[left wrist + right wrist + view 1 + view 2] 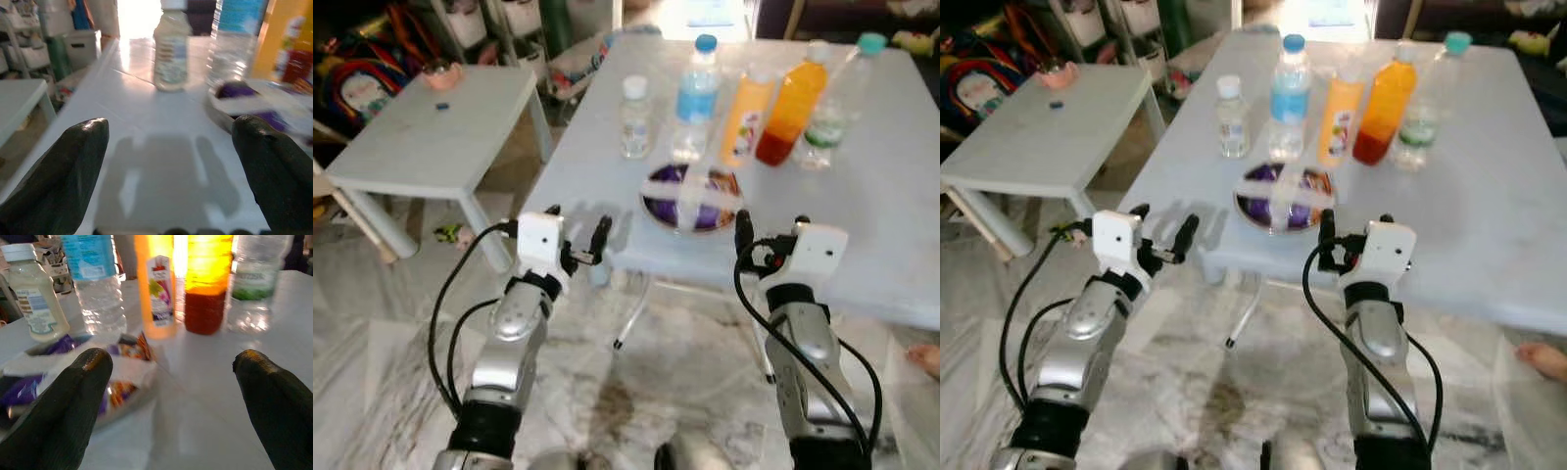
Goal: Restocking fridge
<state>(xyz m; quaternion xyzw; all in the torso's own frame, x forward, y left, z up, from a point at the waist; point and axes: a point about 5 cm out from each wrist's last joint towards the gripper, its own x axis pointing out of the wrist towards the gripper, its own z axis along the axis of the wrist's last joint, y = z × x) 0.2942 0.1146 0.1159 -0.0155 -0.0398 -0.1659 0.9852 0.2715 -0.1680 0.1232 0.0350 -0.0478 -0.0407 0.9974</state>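
Several drinks stand in a row on the pale blue table (pixel 891 215): a small white-capped bottle (pixel 634 117), a blue-capped water bottle (pixel 696 98), a yellow-orange juice bottle (pixel 746 119), an orange bottle with red liquid (pixel 792 115) and a clear teal-capped bottle (pixel 835 106). A round bowl of purple and orange snack packets lies in front of them near the table's front edge. My left gripper (pixel 578 233) is open at the table's front left corner, pointing at the small bottle (pixel 171 54). My right gripper (pixel 771 233) is open at the front edge, just right of the bowl (pixel 73 372).
A low white side table (pixel 431 137) stands to the left with a pink bowl (pixel 441 73) on it. Cluttered shelves and bags fill the back left. Marble floor lies below me. A person's foot (pixel 925 358) shows at the far right.
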